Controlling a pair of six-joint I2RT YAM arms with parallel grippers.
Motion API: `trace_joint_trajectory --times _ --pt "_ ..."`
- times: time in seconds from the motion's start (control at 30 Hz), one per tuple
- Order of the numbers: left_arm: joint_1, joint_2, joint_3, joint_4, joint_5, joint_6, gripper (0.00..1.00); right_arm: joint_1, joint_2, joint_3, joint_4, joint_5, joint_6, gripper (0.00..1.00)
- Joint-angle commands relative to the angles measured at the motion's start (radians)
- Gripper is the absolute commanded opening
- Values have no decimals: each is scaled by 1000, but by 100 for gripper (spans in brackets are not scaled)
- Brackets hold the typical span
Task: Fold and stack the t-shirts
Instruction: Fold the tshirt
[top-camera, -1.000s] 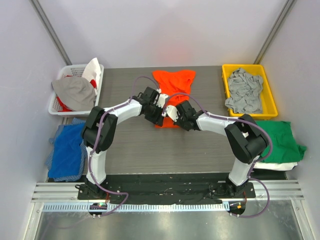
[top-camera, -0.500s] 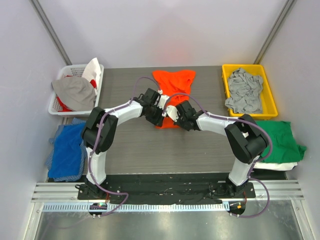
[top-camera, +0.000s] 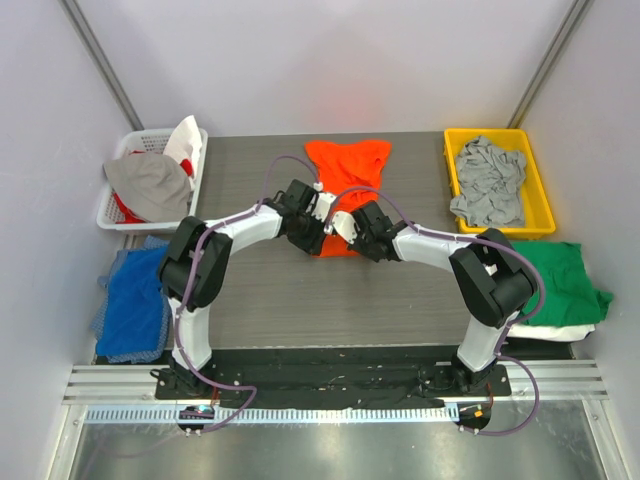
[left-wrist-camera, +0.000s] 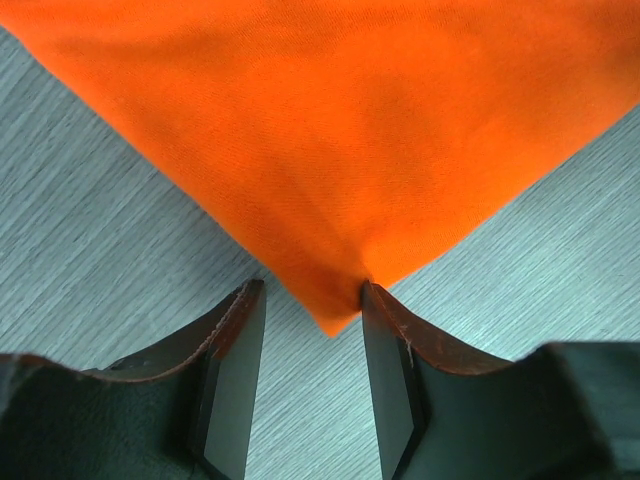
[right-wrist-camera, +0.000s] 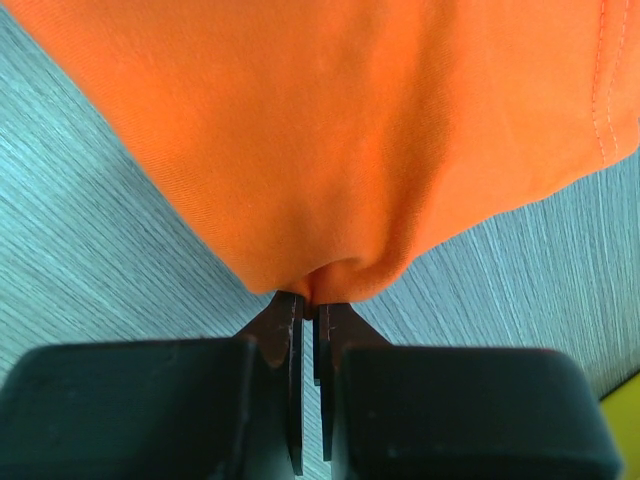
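Orange t-shirt (top-camera: 345, 162) lies mid-surface, far half flat, near edge bunched under my wrists. My right jaws are pressed together, pinching a fold of that near edge. My left jaws are spread and straddle a pointed corner without clamping it. My read: two near-edge grips so the hem can be lifted and folded over, left grip not yet made.

Surface (top-camera: 260, 300) is grey woodgrain. A yellow bin (top-camera: 485, 133) far right holds a grey t-shirt (top-camera: 488, 180). A green t-shirt (top-camera: 560, 280) lies on white cloth (top-camera: 560, 330) at right. At left are a white basket (top-camera: 150, 134) of clothes and blue cloth (top-camera: 140, 300). Plain pale walls.
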Motion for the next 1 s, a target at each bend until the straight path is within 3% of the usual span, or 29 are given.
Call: trace_joint_trajectory --times 0.0,0.17,0.6,0.97 --pt "-27 -12 -46 -63 57 32 48 2 5 2 25 18 -2 1" --pt "-29 -6 -56 -57 74 19 44 2 5 4 27 20 -3 1" --pt "-30 -15 -84 -60 76 29 11 1 0 -7 30 43 -22 1" --pt "-30 -42 -90 -67 60 45 0 -5 -61 -48 1 68 -37 1"
